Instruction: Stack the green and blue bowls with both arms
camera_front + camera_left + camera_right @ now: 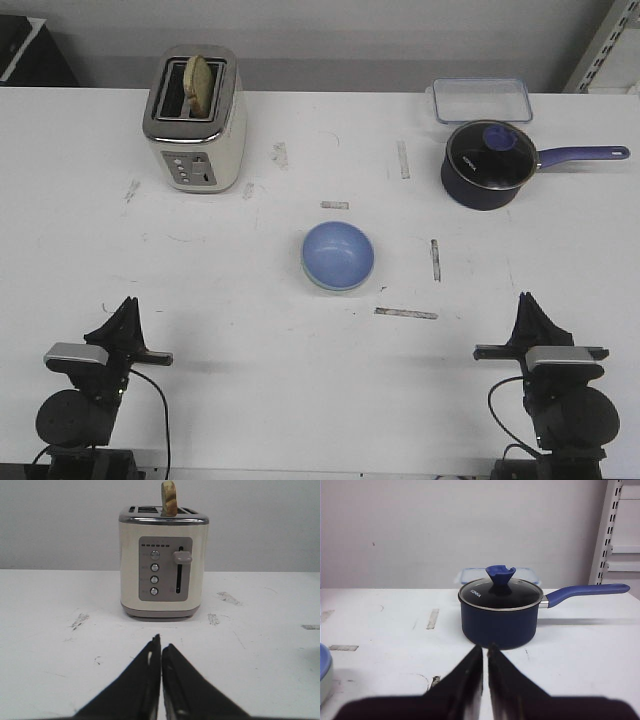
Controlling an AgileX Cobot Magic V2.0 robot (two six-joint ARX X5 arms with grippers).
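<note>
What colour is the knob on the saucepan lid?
Blue, like the handle; the knob shows best in the right wrist view, on the saucepan.

— Any writing readable?
— One small white brand word on the glass lid (501, 594) of the saucepan (499, 622), which looks like "KONKA".
— And on the toaster (163, 566)?
— Tiny marks beside the buttons, not legible. Nothing else readable.

A cream toaster (194, 120) with a slice of bread (201, 84) in one slot stands far left on the white bench (250, 370). Far right sits a navy saucepan (487, 165) under a glass lid, with a clear container (481, 99) just behind it.
</note>
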